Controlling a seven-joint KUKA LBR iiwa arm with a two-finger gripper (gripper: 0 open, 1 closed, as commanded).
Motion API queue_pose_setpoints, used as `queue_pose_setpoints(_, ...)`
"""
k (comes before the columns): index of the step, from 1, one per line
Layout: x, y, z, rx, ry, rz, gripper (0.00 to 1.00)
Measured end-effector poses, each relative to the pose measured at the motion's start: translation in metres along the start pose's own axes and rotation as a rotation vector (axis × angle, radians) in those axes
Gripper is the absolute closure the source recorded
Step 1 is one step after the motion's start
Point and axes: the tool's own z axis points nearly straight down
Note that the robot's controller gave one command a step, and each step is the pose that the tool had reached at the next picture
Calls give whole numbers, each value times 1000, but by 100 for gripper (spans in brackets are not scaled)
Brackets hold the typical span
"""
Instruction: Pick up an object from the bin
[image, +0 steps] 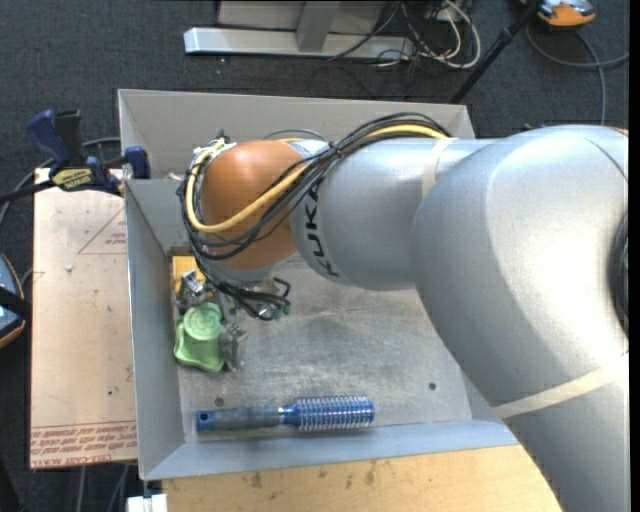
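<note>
The gripper (228, 335) sits low by the bin's (150, 360) left wall, seemingly against a pale green plastic thing (198, 340); spread or clamped, I cannot tell; a blue hairbrush (300, 413) lies at the front

A single camera looks steeply down into the grey bin (380, 335) from above and a little to one side, close enough that the bin spans most of the frame. The arm (480, 230) enters from the right edge, looming large over the bin's right side.
</note>
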Motion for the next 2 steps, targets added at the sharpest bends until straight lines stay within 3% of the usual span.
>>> queue_pose_setpoints(1,0,0,-1,0,-2,1,100)
queue_pose_setpoints(2,-7,2,-101,1,-8,-22,100)
